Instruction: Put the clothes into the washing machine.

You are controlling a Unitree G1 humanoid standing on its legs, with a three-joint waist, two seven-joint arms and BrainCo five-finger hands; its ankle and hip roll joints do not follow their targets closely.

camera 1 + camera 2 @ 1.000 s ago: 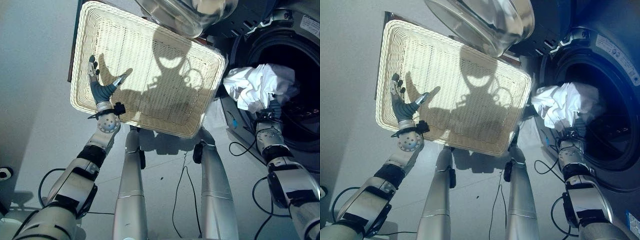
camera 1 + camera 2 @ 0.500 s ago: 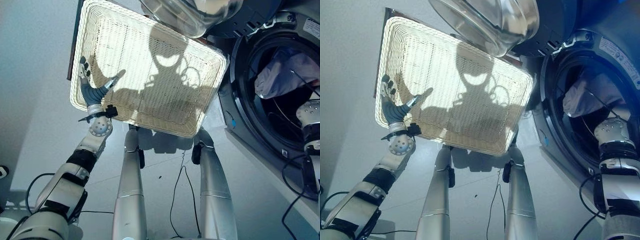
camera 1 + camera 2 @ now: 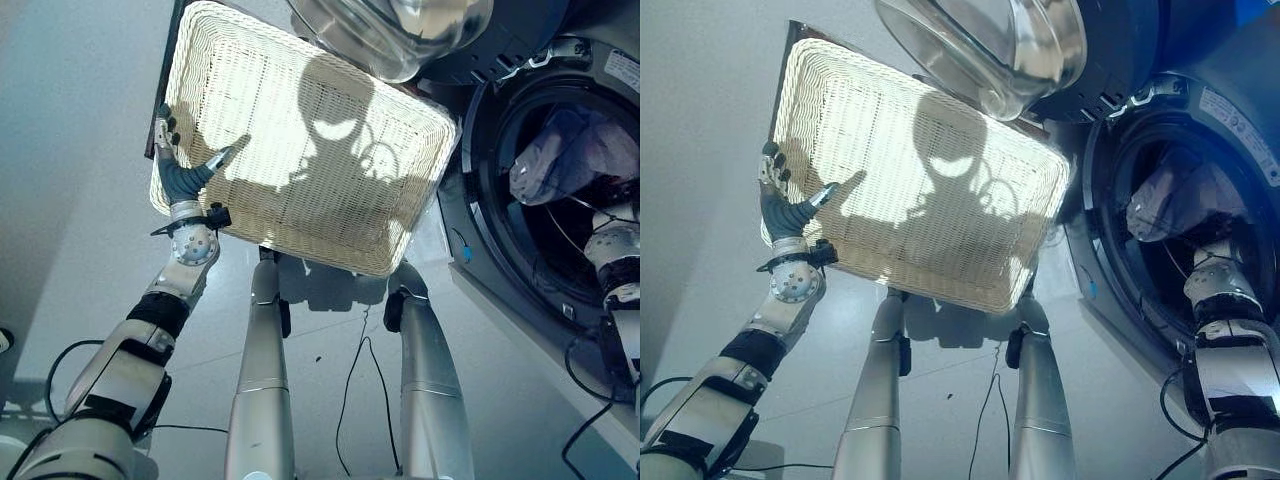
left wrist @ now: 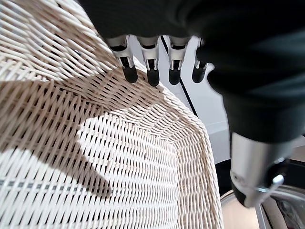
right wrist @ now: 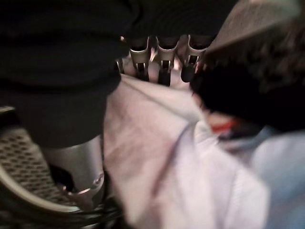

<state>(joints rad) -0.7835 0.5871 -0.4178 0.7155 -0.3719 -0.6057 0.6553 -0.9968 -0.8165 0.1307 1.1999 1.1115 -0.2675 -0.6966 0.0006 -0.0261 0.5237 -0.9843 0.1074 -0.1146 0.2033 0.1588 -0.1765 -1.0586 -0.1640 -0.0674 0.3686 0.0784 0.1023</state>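
Right hand (image 5: 159,57) reaching into the washing machine (image 3: 490,150) drum, fingers extended against the pale clothes (image 3: 570,150) and pressing rather than gripping, so basically flat-handed and loose. Clothes sitting inside the drum opening, bunched toward the upper part of the hole, looks like nothing hanging over the rim from the head views, though the bottom edge of the bundle is hard to make out in the dark. Wicker basket (image 3: 300,130) empty, left hand (image 3: 180,175) spread open against its near corner, just resting there, not curled round anything. Door (image 3: 990,45) swung up and open above the basket. For this step: probably best to shove the bundle deeper toward the back of the drum with the flat of the fingers, not pinch and drag it, since fabric tends to cling to fingertips and come back out with the hand. Worth checking no sleeve trails over the door seal before pulling the arm out. Slow, straight withdrawal, fingers kept straight so nothing snags.
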